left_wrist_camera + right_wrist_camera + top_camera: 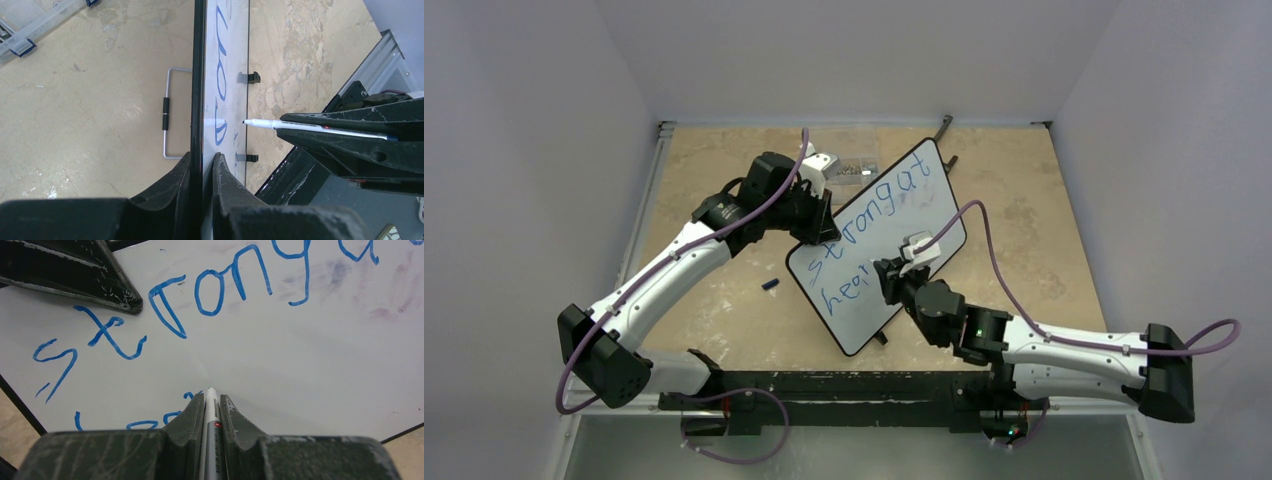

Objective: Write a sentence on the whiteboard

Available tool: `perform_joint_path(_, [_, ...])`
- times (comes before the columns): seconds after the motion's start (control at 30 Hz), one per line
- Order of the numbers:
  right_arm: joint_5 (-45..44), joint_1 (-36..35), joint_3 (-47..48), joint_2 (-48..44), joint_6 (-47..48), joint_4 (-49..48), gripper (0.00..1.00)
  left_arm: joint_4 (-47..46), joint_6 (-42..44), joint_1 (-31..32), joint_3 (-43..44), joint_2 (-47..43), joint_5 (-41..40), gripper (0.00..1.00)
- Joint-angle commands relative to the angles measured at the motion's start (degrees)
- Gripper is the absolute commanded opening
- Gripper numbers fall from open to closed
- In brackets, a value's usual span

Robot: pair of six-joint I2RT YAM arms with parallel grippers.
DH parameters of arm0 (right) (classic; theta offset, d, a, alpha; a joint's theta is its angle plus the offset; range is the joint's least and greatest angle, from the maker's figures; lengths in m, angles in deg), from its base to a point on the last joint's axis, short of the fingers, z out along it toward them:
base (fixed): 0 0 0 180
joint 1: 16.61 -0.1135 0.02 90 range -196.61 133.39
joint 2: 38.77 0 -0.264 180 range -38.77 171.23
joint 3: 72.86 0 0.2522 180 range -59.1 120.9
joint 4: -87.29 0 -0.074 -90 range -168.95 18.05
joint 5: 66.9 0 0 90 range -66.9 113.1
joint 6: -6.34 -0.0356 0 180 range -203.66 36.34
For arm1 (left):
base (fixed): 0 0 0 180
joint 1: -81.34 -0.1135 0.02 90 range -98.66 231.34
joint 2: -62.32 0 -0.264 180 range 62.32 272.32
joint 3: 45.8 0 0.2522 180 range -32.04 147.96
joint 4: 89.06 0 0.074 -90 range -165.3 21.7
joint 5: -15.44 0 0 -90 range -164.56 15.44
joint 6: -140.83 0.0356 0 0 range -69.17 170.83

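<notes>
The whiteboard (894, 215) stands tilted on the table, its black-framed edge clamped by my left gripper (816, 228); in the left wrist view the fingers (225, 185) pinch the board's edge (198, 75). The sentence (864, 212) in blue reads "strong at" on the top row and "hear" below; it also shows in the right wrist view (210, 295). My right gripper (894, 275) is shut on a white marker (211, 412), tip at the board beside the lower row. The marker also shows in the left wrist view (300, 127).
A small dark marker cap (770, 285) lies on the tan table left of the board. A clear box (854, 165) of small parts sits at the back. A wire stand (169, 112) is behind the board. Faint purple smudges (380, 312) mark the board's right part.
</notes>
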Motion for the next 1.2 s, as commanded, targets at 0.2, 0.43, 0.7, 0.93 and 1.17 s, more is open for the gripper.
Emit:
perform_joint_path(0.2, [0.81,1.82,0.77,2.37,-0.03,-5.01,0.0,6.02,8.93,-1.13,-1.77,0.47,-13.06,0.0])
perform_joint_path(0.43, [1.91,3.05,-0.06,2.75,-0.49,-5.62,0.0,5.92,9.01,-1.15,-1.86,0.4,-13.15,0.0])
perform_joint_path(0.7, [2.42,4.99,-0.91,2.28,-0.87,-4.98,0.0,5.7,9.01,-1.11,-1.95,0.44,-13.06,0.0])
perform_joint_path(0.93, [3.07,7.5,-1.4,1.79,-1.05,-4.42,0.0,5.58,9.01,-1.14,-2.04,0.51,-12.97,0.0])
perform_joint_path(1.17, [3.39,8.13,-0.47,0.99,-0.62,-3.45,0.0,5.6,9.01,-1.16,-2.04,0.54,-12.8,0.0])
